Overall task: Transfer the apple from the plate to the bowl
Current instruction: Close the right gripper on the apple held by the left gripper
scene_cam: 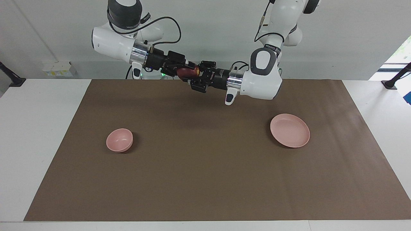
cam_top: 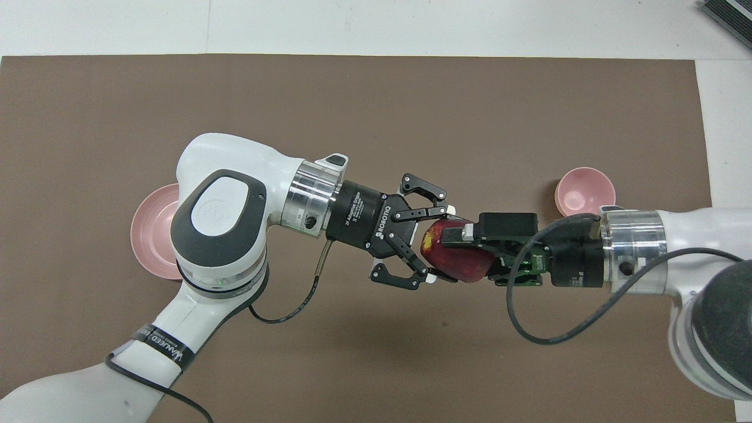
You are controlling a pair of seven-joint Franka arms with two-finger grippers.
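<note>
You have the apple (cam_top: 455, 258) in mid-air over the table (scene_cam: 205, 179), between plate (scene_cam: 290, 130) and bowl (scene_cam: 119, 140). Your left hand pinches it; your right hand is spread around it.

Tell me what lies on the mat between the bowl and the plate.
Nothing lies there: in the facing view the brown mat is bare between the bowl and the plate. The apple hangs in the air, between both grippers.
</note>
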